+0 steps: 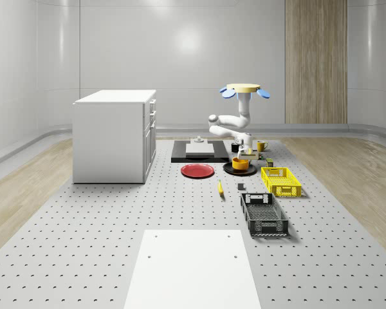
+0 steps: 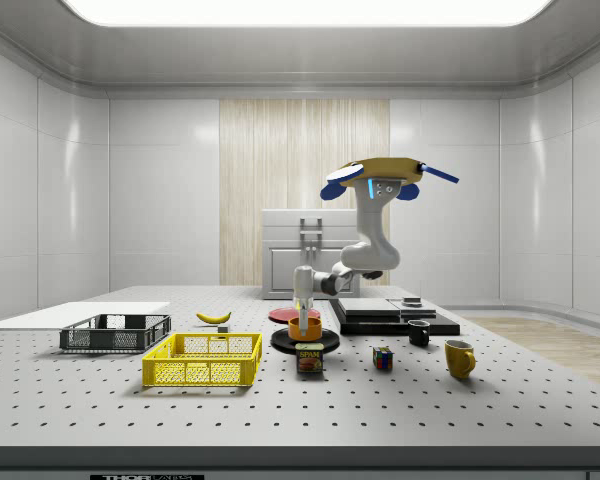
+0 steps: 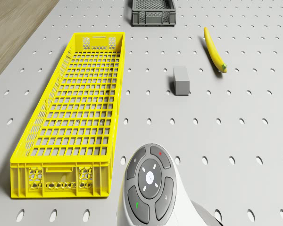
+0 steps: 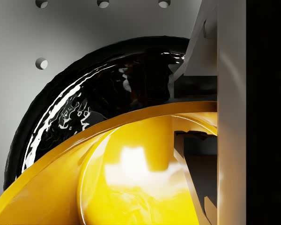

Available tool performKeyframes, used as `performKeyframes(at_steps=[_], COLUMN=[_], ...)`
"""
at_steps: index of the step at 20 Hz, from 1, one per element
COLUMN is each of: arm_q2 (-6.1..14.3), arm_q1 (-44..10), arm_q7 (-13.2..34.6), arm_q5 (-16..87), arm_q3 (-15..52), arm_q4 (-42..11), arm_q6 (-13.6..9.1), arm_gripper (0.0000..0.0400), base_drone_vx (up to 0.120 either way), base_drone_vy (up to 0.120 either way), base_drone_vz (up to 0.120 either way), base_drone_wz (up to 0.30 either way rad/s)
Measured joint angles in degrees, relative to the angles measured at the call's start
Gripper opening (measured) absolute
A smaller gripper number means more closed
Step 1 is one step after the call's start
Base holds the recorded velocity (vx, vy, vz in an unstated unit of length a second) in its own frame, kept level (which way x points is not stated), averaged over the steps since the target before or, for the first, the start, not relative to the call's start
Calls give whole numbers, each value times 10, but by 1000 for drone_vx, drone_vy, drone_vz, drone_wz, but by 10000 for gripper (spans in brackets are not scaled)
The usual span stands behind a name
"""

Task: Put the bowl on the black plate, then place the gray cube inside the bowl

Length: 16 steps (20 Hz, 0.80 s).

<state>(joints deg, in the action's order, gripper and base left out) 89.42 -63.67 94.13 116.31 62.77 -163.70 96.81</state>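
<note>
Where legible, "SPAM" can (image 2: 311,358) label.

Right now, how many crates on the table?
2. Yellow crate sits beside the black plate; dark gray crate lies just past its end, nearer the whole-scene camera. None seem hidden.

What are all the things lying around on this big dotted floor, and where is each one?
bowl: one, orange-yellow, on the black plate
plate: one, black, under the bowl
red plate: one, beside the black plate
gray cube: one, between yellow crate and banana
banana: one, yellow, on the floor
yellow crate: one, near the plates
dark crate: one, beyond the yellow crate
cabinet: one, white
mugs: two, one yellow, one black
robot arm: one, beside the plates
fingers: straddling the bowl's rim
</note>
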Motion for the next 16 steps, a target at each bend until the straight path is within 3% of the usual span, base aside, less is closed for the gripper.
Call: performKeyframes(at_steps=[2,3,5,8,10,16], arm_q2=[0,0,-1,-3,-5,-10], arm_q1=[4,6,9,14,16,20], arm_q7=[-1,-2,-3,-5,-6,-9], arm_q5=[8,11,13,14,14,16], arm_q3=[-8,-11,-12,-12,-12,-13], arm_q4=[-2,-2,-5,-8,-9,-11], arm_q6=[1,1,0,-4,-6,-11], arm_gripper=[100,166,258,333,359,391], base_drone_vx=[0,0,0,40,120,120], base_drone_vy=[0,0,0,-13,-120,-120], base_drone_vz=[0,0,60,120,120,0], base_drone_wz=[0,0,0,0,0,0])
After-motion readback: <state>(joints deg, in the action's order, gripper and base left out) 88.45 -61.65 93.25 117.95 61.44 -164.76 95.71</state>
